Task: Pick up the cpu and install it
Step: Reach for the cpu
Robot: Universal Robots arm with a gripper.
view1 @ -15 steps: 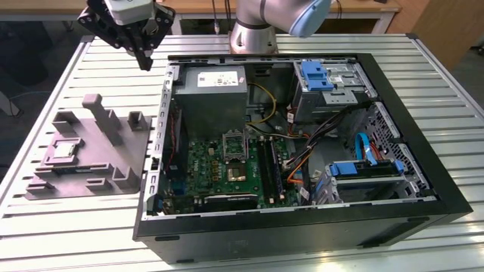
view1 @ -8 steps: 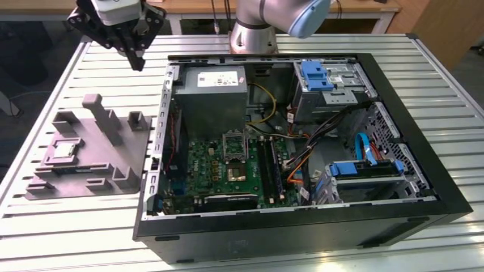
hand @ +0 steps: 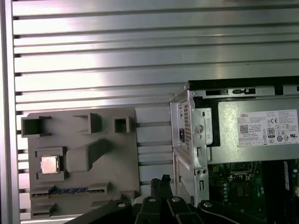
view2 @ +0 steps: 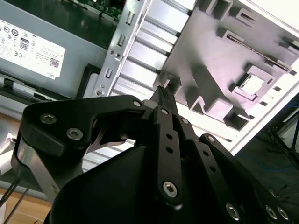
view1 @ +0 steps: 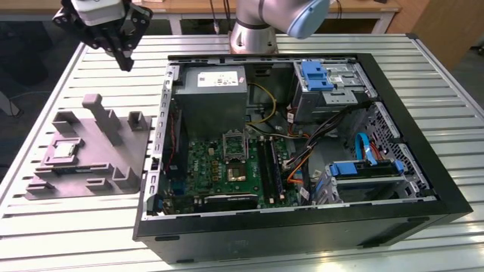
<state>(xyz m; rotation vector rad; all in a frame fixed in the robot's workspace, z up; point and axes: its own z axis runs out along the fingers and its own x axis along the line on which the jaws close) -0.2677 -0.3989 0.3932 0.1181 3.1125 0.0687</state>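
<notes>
Beside the open computer case [view1: 302, 229], on the exterior view's left, lies the grey plastic fixture [view1: 113, 167], and above its far edge hangs the gripper [view1: 126, 63], closed up and empty, while the cpu [view1: 64, 150] sits flat in a fixture pocket well below it.

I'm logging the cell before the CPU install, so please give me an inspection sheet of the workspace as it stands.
Surface: slotted metal table, carrying grey fixture and open computer case.
Job's things: cpu lies in a recess of the fixture.
Clutter: nothing seen.
Grippers: gripper shut, empty, in the air apart from the cpu.
Cables: coloured bundle inside the case.
Surroundings: arm base at the case's far side in the exterior view.
</notes>
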